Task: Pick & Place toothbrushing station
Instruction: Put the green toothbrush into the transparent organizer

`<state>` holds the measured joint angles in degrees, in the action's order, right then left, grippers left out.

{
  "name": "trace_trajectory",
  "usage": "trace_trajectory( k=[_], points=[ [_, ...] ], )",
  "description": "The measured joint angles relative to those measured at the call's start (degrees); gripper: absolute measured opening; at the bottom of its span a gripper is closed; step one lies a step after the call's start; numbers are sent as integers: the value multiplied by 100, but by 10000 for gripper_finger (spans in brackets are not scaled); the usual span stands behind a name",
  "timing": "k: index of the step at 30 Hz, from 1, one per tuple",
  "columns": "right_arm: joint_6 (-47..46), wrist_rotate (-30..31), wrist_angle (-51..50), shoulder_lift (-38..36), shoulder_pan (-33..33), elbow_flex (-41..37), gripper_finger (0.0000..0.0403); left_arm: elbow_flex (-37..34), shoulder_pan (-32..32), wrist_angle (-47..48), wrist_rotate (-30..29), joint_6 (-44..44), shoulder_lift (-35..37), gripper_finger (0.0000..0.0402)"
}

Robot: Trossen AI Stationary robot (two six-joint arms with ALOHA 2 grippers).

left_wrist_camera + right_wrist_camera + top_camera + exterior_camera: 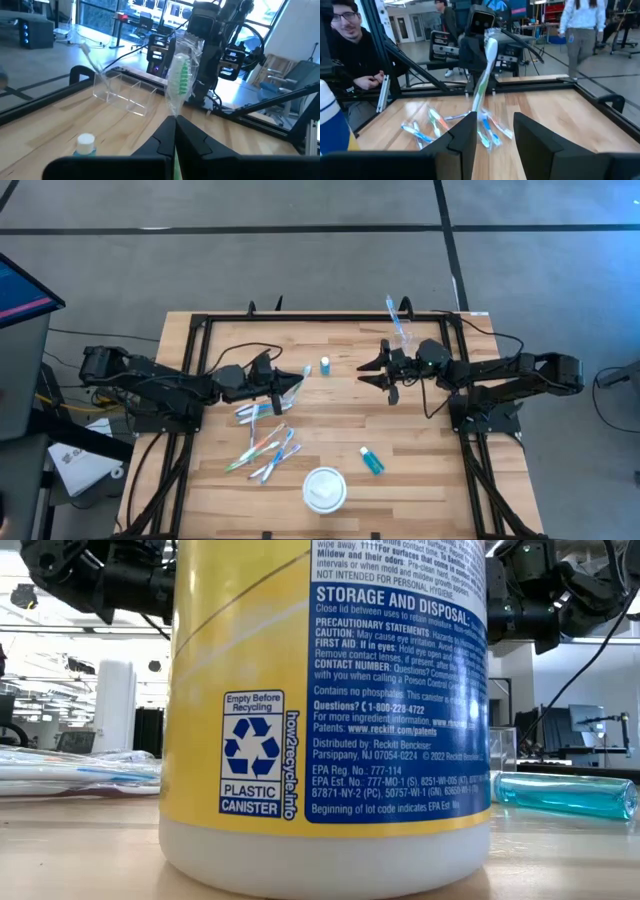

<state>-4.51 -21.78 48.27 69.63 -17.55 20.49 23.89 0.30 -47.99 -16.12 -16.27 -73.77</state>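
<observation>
— While your left gripper (290,383) hangs over the bench's (420,470) left middle, what is it carrying?

— A wrapped green toothbrush (180,75), fingers pressed together on its lower end. I'd judge you're mid-transfer.

— And the right gripper (383,370)?

— Fingers spread, holding nothing, right of centre near the back edge. The clear divided holder sits close to the back edge.

— Next move?

— Probably carry the brush to the right gripper and hand it over. More toothbrushes (265,450) lie loose toward the front left; one blue tube (371,461) is near the front, another small tube (325,365) stands mid-bench.

— Any writing?

— A yellow canister (330,710) (filling the low view) reads "STORAGE AND DISPOSAL", "Empty Before Recycling", "PLASTIC CANISTER", "Reckitt Benckiser".
</observation>
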Motion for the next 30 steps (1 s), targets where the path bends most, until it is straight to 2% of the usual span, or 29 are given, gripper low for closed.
trace_trajectory(
  k=[21,30],
  points=[
    [0,0,111,0,73,2,120,1851,0,-55,245,748,-1734,0],
    [-2,-25,216,0,162,2,120,2355,0,-94,249,873,-2269,0]
  ],
)
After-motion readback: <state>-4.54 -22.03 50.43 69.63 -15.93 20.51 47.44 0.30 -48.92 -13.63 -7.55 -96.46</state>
